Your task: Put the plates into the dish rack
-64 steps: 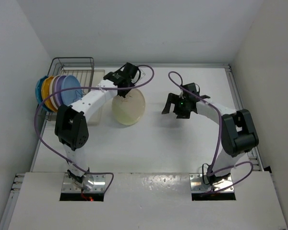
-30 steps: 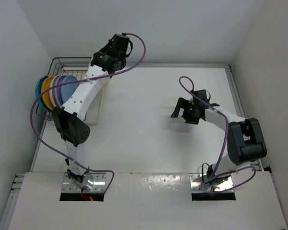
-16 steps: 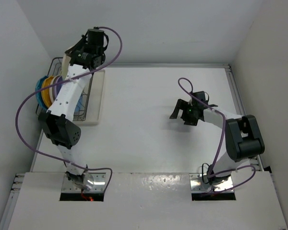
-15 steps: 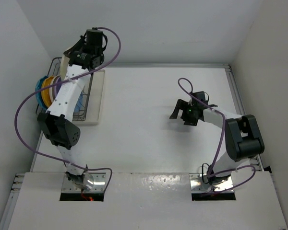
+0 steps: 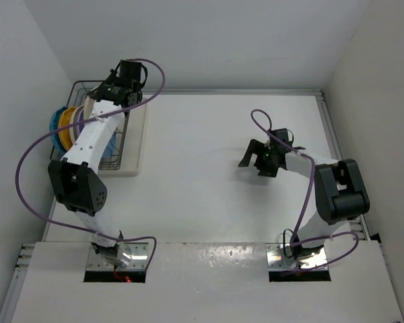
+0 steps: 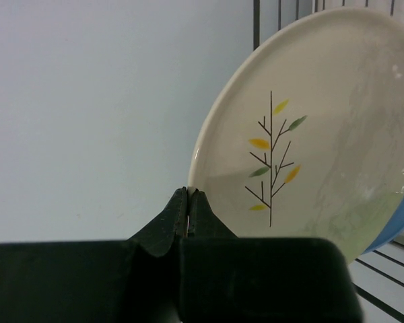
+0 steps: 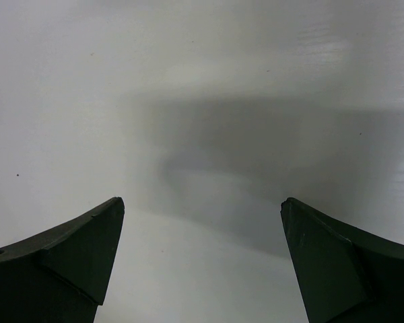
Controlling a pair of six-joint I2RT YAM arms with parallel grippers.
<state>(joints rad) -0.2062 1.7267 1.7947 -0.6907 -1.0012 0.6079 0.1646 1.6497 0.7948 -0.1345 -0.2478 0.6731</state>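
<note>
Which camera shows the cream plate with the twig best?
Left wrist view: the sprig plate fills it, face on. The top view shows only a cream sliver by the rack; the right wrist view, none.

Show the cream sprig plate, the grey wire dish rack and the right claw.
cream sprig plate [image 6: 310, 155]: left wrist, face.
grey wire dish rack [image 6: 256, 23]: left wrist, upright wire.
right claw [image 7: 202, 200]: right wrist, between fingertips.

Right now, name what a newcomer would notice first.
The round cream plate with a leafy sprig stands out, pinched at its rim by the shut left gripper at the dark grey wire dish rack, far left. Next come the coloured plates standing in it, and the right gripper open above the white table.
</note>
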